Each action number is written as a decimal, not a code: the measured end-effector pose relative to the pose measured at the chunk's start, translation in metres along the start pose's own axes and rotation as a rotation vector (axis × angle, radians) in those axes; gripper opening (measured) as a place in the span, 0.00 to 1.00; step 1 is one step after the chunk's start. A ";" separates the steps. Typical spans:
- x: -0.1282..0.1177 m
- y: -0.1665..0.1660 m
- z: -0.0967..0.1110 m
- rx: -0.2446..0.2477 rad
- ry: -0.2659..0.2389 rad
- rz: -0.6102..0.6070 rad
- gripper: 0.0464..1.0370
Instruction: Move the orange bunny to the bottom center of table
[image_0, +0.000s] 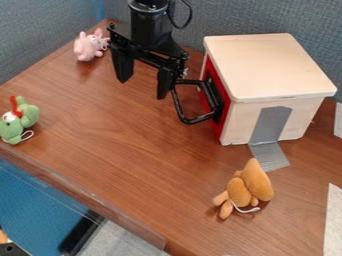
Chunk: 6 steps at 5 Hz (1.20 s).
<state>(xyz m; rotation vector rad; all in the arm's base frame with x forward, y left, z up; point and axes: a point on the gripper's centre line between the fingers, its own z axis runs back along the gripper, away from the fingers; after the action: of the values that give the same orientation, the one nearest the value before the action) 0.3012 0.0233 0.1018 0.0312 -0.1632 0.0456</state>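
The gripper (142, 87) hangs over the upper part of the table, its two black fingers spread apart with nothing between them. The orange bunny (244, 190) lies on the wooden table (140, 145) at the lower right, below the taped corner of the wooden box. A white string loop shows at its lower side. The gripper is well up and to the left of the bunny, not touching it.
A wooden box (267, 65) with a red front and black handle (182, 107) stands at the upper right, beside the gripper. Grey tape (270, 125) runs from box to table. A pink toy (90, 45) sits upper left, a green toy (19, 121) near the left edge.
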 end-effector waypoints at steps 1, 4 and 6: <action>-0.003 -0.002 -0.009 -0.006 0.031 -0.005 0.96; -0.016 -0.145 -0.040 -0.109 0.080 -0.406 0.96; -0.016 -0.180 -0.079 -0.055 0.074 -0.453 0.96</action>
<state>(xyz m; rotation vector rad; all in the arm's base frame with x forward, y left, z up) 0.3069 -0.1541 0.0162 0.0107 -0.0805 -0.4093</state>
